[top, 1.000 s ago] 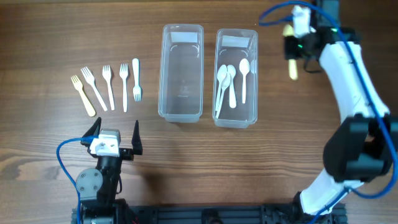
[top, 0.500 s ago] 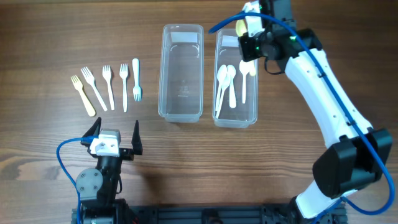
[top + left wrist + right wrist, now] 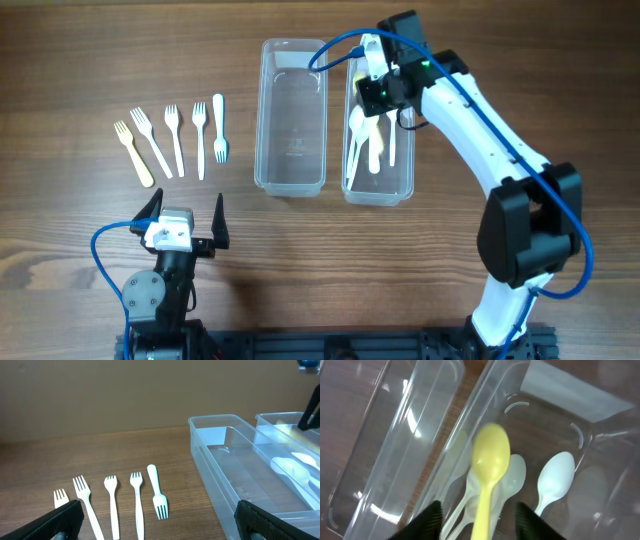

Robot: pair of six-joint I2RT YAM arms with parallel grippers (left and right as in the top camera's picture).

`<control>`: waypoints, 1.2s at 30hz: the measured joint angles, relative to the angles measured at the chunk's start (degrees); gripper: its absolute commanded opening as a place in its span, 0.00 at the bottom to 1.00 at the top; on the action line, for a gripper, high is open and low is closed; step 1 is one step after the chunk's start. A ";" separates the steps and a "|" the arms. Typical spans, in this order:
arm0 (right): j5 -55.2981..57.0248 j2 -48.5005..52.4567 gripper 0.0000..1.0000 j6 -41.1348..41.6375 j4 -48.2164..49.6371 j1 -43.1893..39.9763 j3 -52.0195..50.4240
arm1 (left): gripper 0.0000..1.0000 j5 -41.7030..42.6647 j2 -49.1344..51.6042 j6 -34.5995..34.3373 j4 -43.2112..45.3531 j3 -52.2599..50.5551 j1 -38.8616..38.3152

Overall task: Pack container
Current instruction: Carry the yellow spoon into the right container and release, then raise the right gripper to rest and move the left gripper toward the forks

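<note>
The right claw (image 3: 479, 506) hangs spread over the right container (image 3: 413, 150), fingers (image 3: 432, 520) clear of the yellow spoon (image 3: 490, 457) between them, inside the rim above white spoons (image 3: 555, 480). The left claw (image 3: 187, 208) gapes near the tabletop (image 3: 80, 60) edge.

At the right wrist the yellow spoon (image 3: 490, 457) is blurred, its handle cut off by the lower edge — as are the fingers (image 3: 427, 520) of the right hand (image 3: 479, 525). From overhead the right arm (image 3: 470, 110) covers the far end of the right container (image 3: 411, 160); the left wrist view crops this container at its right edge.
</note>
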 measured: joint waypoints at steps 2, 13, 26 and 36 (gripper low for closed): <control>-0.02 0.02 0.58 0.20 0.11 0.15 0.00 | 1.00 0.00 0.00 0.00 0.00 0.00 0.00; 3.67 -2.99 0.68 3.15 -0.07 -1.51 0.52 | 1.00 0.00 0.00 0.00 0.00 0.00 0.00; 22.05 -12.85 0.99 4.28 -5.27 -18.97 2.73 | 1.00 0.00 0.00 0.00 0.00 0.00 0.00; 24.98 -12.83 1.00 4.28 -6.12 -31.43 2.73 | 1.00 0.00 0.00 0.00 0.00 0.00 0.00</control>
